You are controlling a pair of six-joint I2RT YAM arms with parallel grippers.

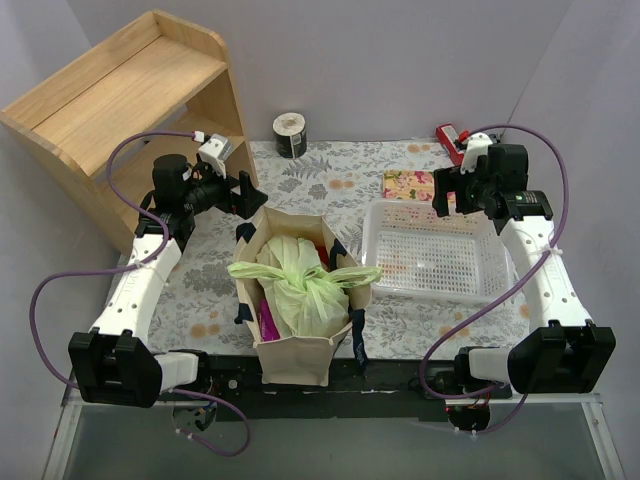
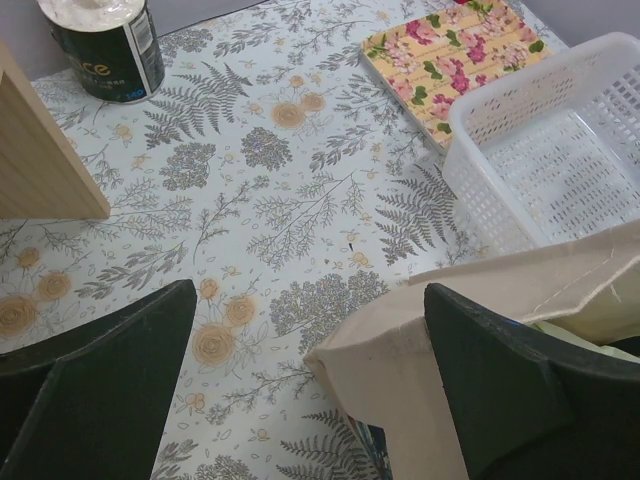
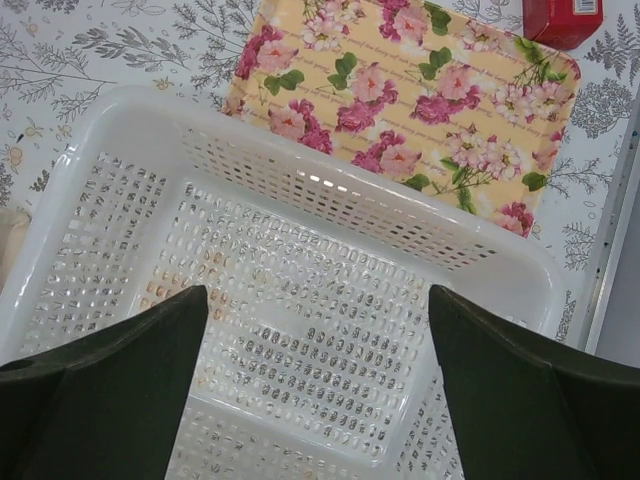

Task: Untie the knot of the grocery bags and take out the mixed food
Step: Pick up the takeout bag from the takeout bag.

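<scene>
Left gripper point(image 1: 244, 195): jaws spread wide and holding nothing, it hangs just beyond the far left corner of the canvas tote point(image 1: 296, 352). In the left wrist view one dark finger point(image 2: 500, 390) crosses the tote's beige rim; whether they touch cannot be told.
Right gripper point(image 1: 446, 192): jaws equally wide and empty, poised above the far edge of the white slotted basket point(image 1: 386, 214), clear of its walls.
Knot point(image 1: 320, 277): tied, at the top of the pale green plastic bag point(image 1: 300, 300), with two ear-like loops sticking out left and right.
Green bag: it sits upright inside the tote, filling most of its mouth.
Tote: standing at the near middle of the fern-print tablecloth point(image 1: 205, 275), between the two arms, navy straps hanging down its sides.
Mixed food: only a magenta packet edge point(image 1: 268, 320) and a bit of something red show beside the green bag; the rest is hidden.
Background: a floral tray point(image 1: 406, 183) lies just behind the basket, a tape roll point(image 1: 291, 135) stands at the far edge, and a wooden shelf point(image 1: 125, 100) is at far left.
</scene>
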